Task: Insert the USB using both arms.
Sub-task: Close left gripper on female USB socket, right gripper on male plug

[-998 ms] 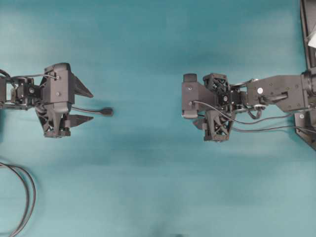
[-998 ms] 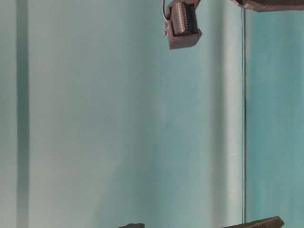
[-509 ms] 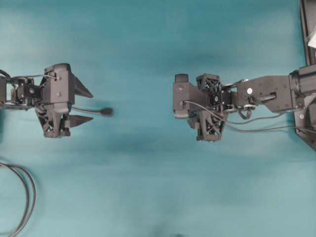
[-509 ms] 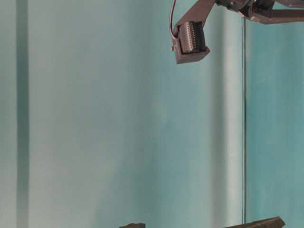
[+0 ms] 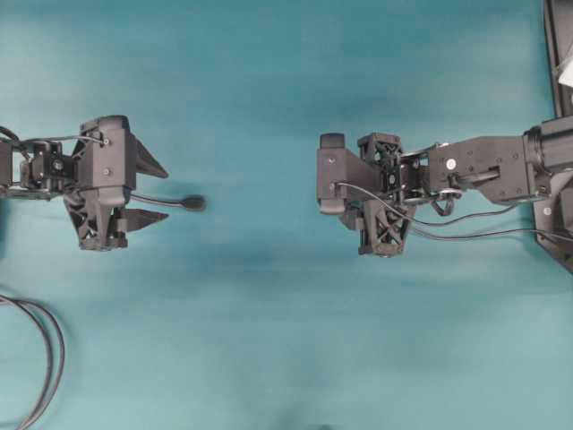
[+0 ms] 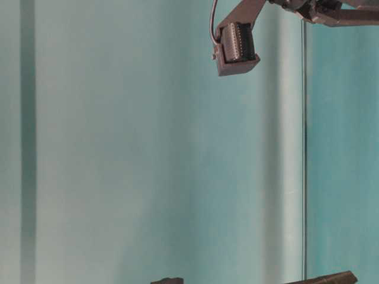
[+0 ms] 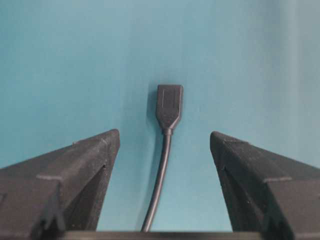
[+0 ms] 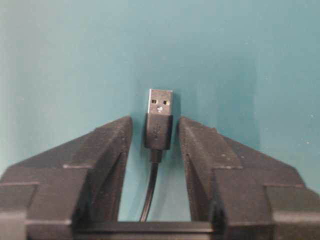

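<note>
Now my right fingers (image 8: 107, 150) narrow beside the USB plug (image 8: 160, 117), not yet gripping; left fingers (image 7: 87, 165) wide around the socket (image 7: 169, 105); next, pinch both.

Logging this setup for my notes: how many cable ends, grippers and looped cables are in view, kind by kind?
Cable ends: 2, the USB and the socket
Grippers: 2, left gripper and right gripper
Looped cables: 2 strands at the left edge
Total: 6
</note>
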Robot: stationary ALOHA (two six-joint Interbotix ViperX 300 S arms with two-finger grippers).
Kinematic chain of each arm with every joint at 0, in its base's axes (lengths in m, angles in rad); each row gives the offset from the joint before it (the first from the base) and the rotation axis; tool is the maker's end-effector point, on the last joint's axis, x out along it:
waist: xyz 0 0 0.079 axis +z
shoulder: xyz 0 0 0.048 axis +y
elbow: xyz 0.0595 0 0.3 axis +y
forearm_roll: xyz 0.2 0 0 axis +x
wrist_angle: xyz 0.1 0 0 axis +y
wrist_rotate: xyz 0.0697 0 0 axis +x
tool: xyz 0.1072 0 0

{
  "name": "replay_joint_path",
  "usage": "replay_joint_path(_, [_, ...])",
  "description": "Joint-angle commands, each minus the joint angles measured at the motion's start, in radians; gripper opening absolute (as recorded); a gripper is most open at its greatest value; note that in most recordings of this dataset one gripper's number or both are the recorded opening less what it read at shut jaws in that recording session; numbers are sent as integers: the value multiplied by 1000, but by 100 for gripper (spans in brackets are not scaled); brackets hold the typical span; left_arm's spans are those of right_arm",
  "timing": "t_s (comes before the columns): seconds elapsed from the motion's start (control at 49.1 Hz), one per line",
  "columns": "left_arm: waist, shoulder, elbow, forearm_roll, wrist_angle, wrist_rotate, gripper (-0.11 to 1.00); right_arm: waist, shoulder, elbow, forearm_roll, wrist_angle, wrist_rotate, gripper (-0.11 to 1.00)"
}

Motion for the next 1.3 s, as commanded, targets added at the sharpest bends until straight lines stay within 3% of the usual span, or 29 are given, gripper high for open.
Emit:
replay_joint_path(0.0, [3,3,-15,2,3,18,82,-3,-2,-5,-3,37,-3,35])
replay_joint_path(0.143, [3,21,-31,2,23,43,82,-3,-5,-11,-5,81,-5,20])
replay_joint_path(0.468, [3,81,-63,2,20,103,77,-2,-28,-12,-3,91,-6,20])
replay_joint_path(1.283, [12,245,-118,2,-87,117,73,3,-28,-35,-3,89,-5,20])
